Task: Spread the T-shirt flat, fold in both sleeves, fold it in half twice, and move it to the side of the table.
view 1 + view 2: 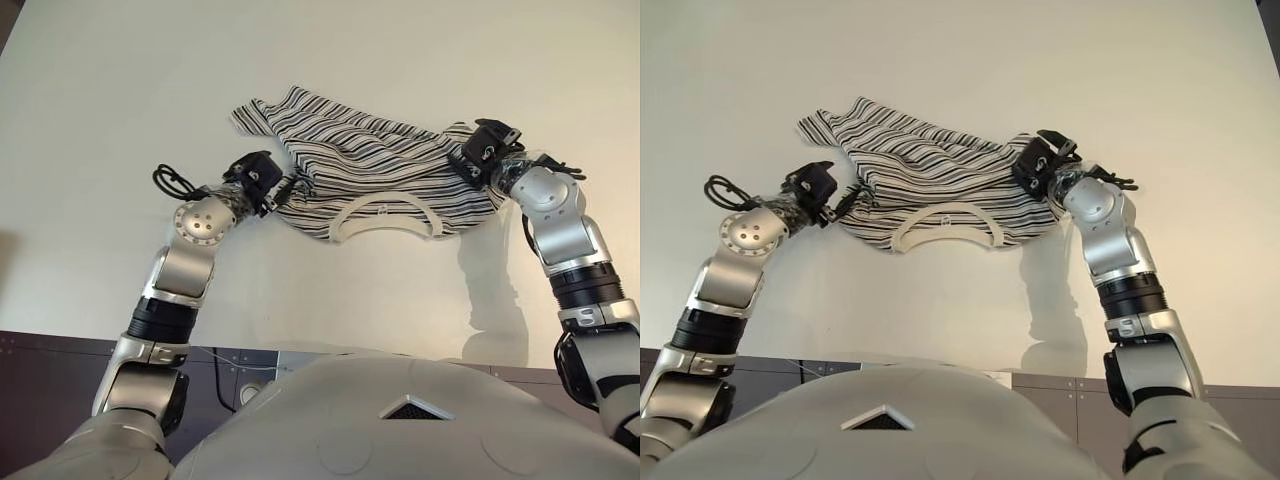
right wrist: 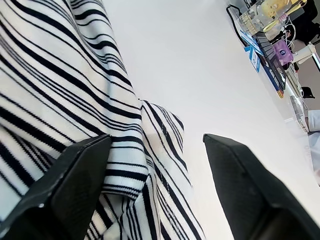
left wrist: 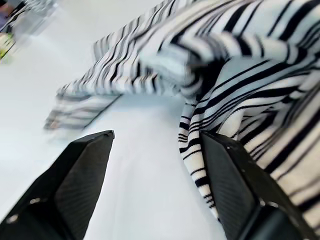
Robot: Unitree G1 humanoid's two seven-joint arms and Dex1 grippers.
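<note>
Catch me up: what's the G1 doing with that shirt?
It looks to be at the spreading stage. The striped T-shirt lies crumpled on the white table, collar toward the robot. The left gripper is at the shirt's left edge and the right gripper at its right edge, both open, with nothing pinched. The shirt is not flat yet, and no neat fold has been made.

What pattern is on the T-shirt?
Black and white stripes on the T-shirt, clearest in the right wrist view.
</note>
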